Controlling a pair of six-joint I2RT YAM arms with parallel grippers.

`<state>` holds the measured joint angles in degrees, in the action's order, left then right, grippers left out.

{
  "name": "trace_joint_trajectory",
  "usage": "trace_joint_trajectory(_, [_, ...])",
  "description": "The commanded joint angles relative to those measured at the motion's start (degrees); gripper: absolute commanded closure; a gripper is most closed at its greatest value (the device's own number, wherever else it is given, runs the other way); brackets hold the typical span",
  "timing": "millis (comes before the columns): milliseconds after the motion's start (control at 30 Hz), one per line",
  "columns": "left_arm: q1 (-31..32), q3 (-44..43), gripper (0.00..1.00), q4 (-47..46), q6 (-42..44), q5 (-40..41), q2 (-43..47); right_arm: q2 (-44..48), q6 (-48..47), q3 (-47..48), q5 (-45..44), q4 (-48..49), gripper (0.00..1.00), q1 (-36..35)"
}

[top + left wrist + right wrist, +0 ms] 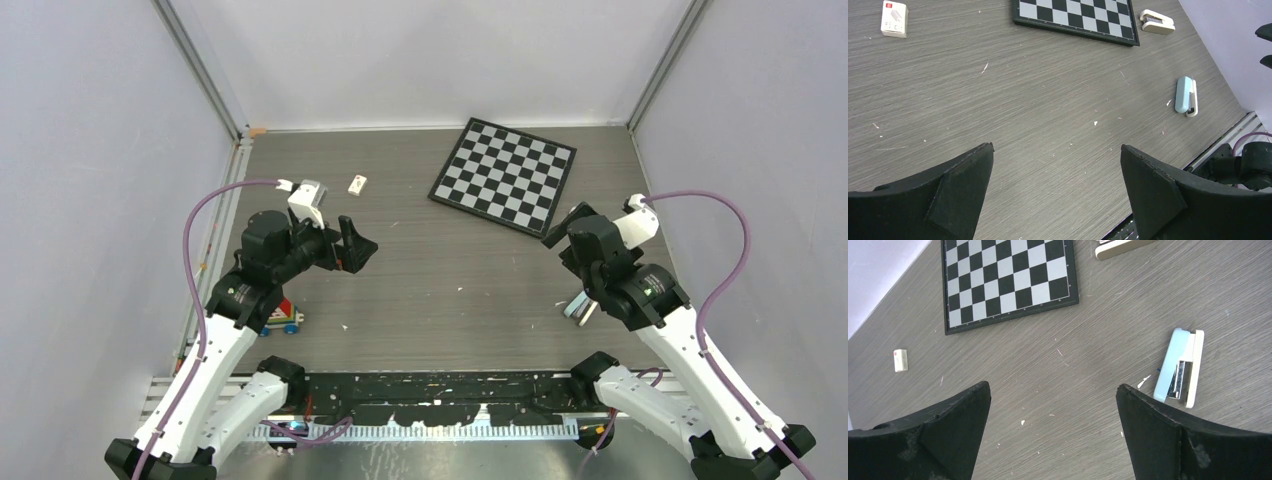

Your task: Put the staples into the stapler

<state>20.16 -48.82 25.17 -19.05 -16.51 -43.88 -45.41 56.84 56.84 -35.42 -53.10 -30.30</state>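
On the grey worktop (450, 285), near the back and a bit left of the middle, lies the little white box of staples (357, 183). It has a red mark at one end. It lies flat, well apart from the other things.

The stapler (1179, 368) is far over on the right side, near the right arm. It is light blue with a cream part. The two parts lie side by side with a dark, silvery strip between them.

The left end effector (1057, 147) hangs above the worktop with its two black fingers spread wide, and nothing is between them. The box of staples lies farther back, apart from it.

The right end effector (1053, 385) is spread wide too, with only bare worktop between its fingers. The stapler lies off to one side of it, not touching.

A black and white chessboard (504, 175) lies at the back right. A small cream thing (1157, 22) sits just beside one corner of the board. I cannot tell what it is. A small bright toy (285, 318) sits by the left arm.
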Motion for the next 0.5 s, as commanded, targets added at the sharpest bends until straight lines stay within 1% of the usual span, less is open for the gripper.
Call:
trace_joint_trajectory(0, [-0.21, 0.13, 0.00, -0.92, 0.85, -0.11, 0.95, -0.54, 5.04, 1.80, -5.02, -1.33, 0.00, -0.19])
trace_joint_trajectory(133, [-0.21, 0.10, 0.00, -0.74, 0.85, 0.16, 1.50, -2.87, 11.47, 3.05, -9.72, -5.65, 0.00, -0.17])
trace_joint_trajectory(333, [-0.21, 0.19, 0.00, -0.40, 1.53, 0.98, 2.18, -7.48, 22.02, 4.64, -19.43, -14.99, 0.01, 0.06])
trace_joint_trajectory(400, [-0.21, 0.29, 0.00, -0.15, 1.75, 2.31, 1.82, -8.65, 23.43, 3.59, -20.91, -15.58, 0.03, 0.81])
trace_joint_trajectory(467, [-0.20, -0.14, 0.00, 1.02, 2.18, 3.64, 1.43, -9.59, 24.65, 2.69, -20.09, -16.37, 0.05, 2.65])
